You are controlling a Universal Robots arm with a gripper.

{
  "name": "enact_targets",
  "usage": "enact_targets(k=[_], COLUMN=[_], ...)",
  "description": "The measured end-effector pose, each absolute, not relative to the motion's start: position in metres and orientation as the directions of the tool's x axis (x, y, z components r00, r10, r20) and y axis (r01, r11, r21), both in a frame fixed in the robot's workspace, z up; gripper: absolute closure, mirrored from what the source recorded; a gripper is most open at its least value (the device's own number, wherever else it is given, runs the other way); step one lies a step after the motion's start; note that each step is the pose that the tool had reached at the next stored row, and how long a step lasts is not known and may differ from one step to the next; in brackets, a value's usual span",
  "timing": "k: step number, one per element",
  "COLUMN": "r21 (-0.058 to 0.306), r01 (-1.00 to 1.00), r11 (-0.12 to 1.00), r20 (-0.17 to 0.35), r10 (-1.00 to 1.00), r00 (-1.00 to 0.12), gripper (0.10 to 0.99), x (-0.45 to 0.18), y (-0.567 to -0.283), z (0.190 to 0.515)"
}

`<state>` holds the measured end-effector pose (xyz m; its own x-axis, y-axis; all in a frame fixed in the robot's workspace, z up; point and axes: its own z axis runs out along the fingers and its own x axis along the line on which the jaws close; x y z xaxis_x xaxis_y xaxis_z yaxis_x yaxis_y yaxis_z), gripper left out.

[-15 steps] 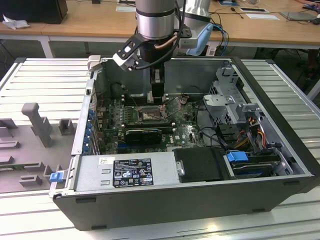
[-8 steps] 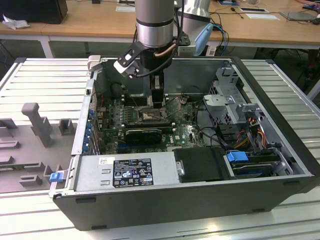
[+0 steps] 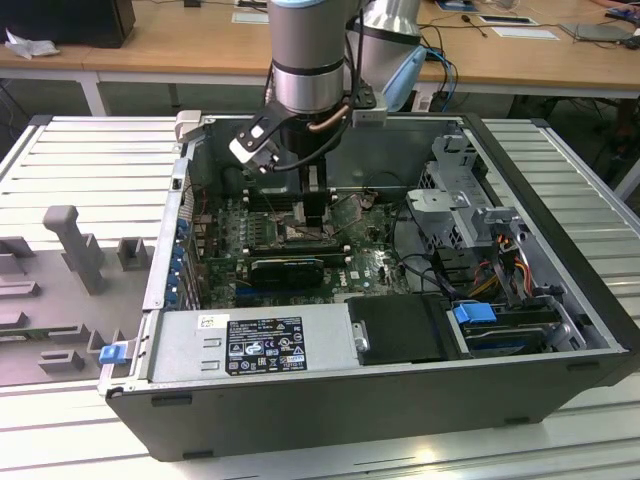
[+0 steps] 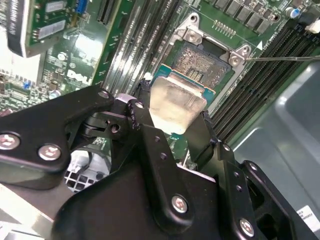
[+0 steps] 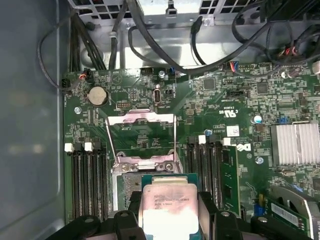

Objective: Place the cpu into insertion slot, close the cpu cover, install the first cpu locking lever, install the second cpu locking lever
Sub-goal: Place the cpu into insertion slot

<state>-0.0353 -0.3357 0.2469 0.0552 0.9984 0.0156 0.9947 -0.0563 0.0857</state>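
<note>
Grasping the cpu [image 4: 177, 97], the gripper [image 3: 316, 228] is hovering over the insertion slot [image 4: 202, 65], mid-frame in the exterior view, cpu cover [image 5: 142, 118] open

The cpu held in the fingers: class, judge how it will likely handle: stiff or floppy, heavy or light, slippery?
Probably stiff: the cpu looks flat though the fingers pinch only its edges. Likely light, being a thin plate. Its smooth metal top looks shiny, so it may be slippery.
</note>
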Motion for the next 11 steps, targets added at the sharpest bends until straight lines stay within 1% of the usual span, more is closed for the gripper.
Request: enact_targets(k=[2,4,7,11], r21=[0.086,0.086,0.086,0.086], r01=[0.995,0.996,0.996,0.996], r11=[-0.054,-0.024,-0.019,-0.021], r20=[0.016,0.016,0.016,0.016], r10=[0.999,1.000,1.000,1.000], r00=[0.052,0.023,0.018,0.020], gripper=[0.557,0.557,0.557,0.557], x=[-0.035,-0.036,-0.037,-0.043], y=[-0.333,-0.331,-0.327,-0.322], z=[0.241,0.235,0.230,0.212])
